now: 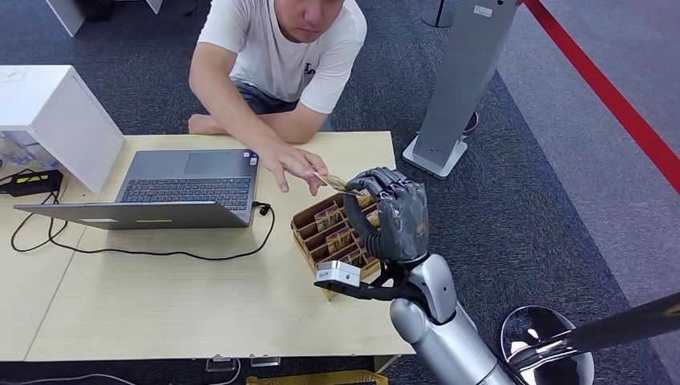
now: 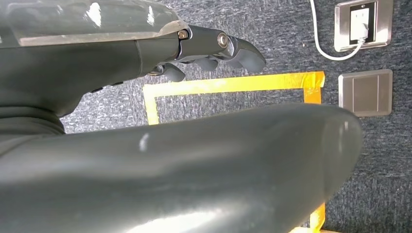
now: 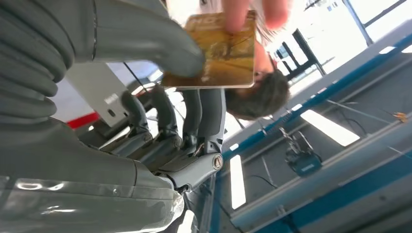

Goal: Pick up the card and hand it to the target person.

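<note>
Wooden table: right hand holds card; print unreadable.

A laptop sits on the table, left of the card box, person behind

An office or reception-style indoor space. A light wooden desk holds an open laptop with a trailing cable. Grey carpet covers the floor, marked with red tape and yellow tape. Floor power sockets sit in the carpet.
</note>
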{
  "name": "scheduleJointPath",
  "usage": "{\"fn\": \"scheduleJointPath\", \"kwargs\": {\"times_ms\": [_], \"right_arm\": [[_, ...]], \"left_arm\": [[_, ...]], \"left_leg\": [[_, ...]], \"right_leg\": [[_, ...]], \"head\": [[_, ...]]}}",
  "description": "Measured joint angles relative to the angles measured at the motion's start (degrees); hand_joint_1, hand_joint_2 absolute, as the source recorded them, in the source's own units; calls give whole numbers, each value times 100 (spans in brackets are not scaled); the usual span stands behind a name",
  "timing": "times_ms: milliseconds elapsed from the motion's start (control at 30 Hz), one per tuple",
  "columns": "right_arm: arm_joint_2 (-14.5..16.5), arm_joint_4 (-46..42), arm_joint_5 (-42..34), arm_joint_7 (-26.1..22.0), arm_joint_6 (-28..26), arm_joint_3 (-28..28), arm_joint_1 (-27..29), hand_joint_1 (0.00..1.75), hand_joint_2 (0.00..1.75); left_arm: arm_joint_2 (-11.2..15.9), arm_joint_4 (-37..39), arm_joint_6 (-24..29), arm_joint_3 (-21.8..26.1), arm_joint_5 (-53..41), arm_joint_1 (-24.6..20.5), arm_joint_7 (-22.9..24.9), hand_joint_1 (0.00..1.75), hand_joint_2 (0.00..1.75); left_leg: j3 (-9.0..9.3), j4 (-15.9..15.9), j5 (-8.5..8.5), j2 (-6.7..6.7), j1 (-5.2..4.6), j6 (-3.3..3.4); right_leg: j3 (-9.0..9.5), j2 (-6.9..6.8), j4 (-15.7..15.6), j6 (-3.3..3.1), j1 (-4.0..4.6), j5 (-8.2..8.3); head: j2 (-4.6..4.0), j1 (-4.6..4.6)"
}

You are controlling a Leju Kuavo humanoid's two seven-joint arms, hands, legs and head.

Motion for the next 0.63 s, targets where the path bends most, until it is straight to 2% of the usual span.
{"fn": "scheduleJointPath", "kwargs": {"times_ms": [100, 333, 433, 500, 633], "right_arm": [[73, 183, -594, -71, 0, -65, 2, 0, 175], [22, 466, -4263, -399, 155, 31, -55, 0, 175], [-96, 464, -5275, -454, 384, 104, -53, 0, 175], [-190, 420, -5780, -380, 648, 130, -34, 0, 175], [-356, 254, -7423, -341, 1651, 138, 82, 0, 175]], "left_arm": [[0, 0, 17, -1, 22, 1, -42, 0, 0], [1, 0, 146, -1, 203, 18, -70, 0, 0], [3, 0, 187, -1, 256, 28, -33, 0, 0], [4, 0, 207, -1, 284, 32, -2, 0, 0], [4, 0, 222, 1, 338, 37, 57, 0, 0]], "left_leg": [[-1, 0, 0, 0, 0, 0], [-2, 0, 0, 0, 0, 0], [-1, 1, 0, 0, 0, 0], [0, 1, 0, 0, 0, 0], [0, 1, -1, 0, 0, 0]], "right_leg": [[0, 0, 0, 0, 0, 0], [-1, -1, -1, 0, 0, 0], [-1, 0, -1, 0, 0, 0], [-1, 0, -1, 0, 0, 0], [-2, 0, -1, 0, 0, 0]], "head": [[0, -3], [0, 1], [0, 3], [0, -1], [0, 2]]}}
